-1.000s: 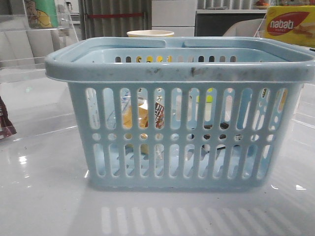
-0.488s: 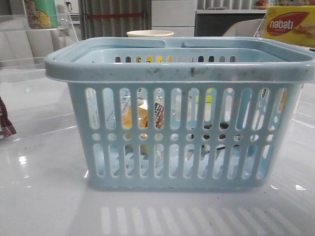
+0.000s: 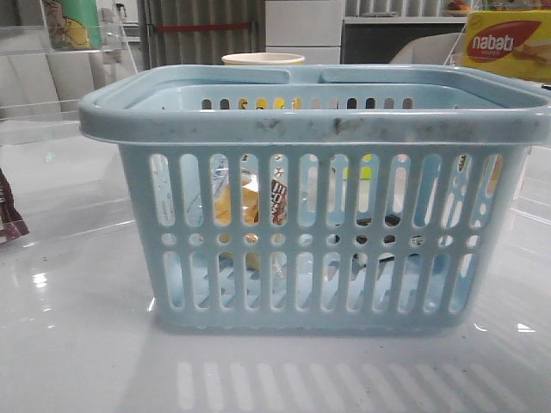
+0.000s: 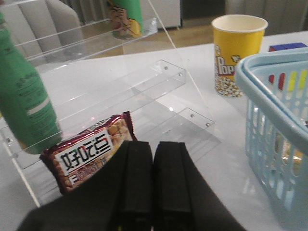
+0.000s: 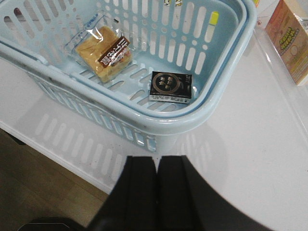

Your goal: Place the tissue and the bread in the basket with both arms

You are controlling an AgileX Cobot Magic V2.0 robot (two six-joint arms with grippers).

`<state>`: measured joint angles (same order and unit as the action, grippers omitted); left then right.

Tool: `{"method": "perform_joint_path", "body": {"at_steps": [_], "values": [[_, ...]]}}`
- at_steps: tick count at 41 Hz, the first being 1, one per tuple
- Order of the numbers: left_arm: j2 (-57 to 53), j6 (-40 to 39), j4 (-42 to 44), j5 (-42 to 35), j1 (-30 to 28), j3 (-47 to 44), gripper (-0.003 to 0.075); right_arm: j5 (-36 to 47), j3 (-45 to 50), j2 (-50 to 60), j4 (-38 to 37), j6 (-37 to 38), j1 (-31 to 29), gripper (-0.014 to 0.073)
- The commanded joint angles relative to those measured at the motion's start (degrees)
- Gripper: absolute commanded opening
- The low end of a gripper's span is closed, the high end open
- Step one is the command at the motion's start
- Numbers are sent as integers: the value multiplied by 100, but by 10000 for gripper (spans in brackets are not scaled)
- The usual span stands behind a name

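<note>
The pale-blue basket [image 3: 314, 125] fills the front view, and its rim also shows in the right wrist view [image 5: 187, 122] and the left wrist view [image 4: 255, 91]. Inside on the basket floor lie the wrapped bread [image 5: 102, 54] and the black tissue pack [image 5: 170, 86], a little apart. Through the slots the bread [image 3: 231, 205] shows dimly. My right gripper [image 5: 157, 161] is shut and empty, outside the basket over the table near its edge. My left gripper [image 4: 154, 147] is shut and empty, beside a red snack packet, away from the basket.
A red snack packet [image 4: 89, 151] lies by a clear acrylic stand [image 4: 144, 86] holding a green bottle [image 4: 24, 106]. A yellow popcorn cup [image 4: 236, 53] stands behind the basket. A yellow nabati box [image 3: 506, 45] sits far right, another carton [image 5: 291, 36] near the right arm.
</note>
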<state>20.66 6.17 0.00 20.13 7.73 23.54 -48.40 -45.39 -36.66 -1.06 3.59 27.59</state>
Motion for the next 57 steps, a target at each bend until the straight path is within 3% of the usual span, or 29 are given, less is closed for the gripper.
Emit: {"method": "perform_joint_path", "body": {"at_steps": [1, 17, 32, 41, 57], "values": [[-641, -8, -77, -1058, -251, -515, 93, 369, -152, 12, -58, -36, -18, 39], [-2166, -70, -117, -2624, -460, -2406, 93, 369, -152, 12, -58, -36, -18, 39], [-2201, -70, -117, -2648, -661, -2427, 93, 375, -152, 12, -58, -36, -18, 39], [-2201, -70, -117, -2648, -338, -2427, 93, 375, -152, 12, -58, -36, -18, 39], [-2190, -70, -117, -2648, -301, -2427, 93, 375, -152, 12, -58, -36, -18, 39]]}}
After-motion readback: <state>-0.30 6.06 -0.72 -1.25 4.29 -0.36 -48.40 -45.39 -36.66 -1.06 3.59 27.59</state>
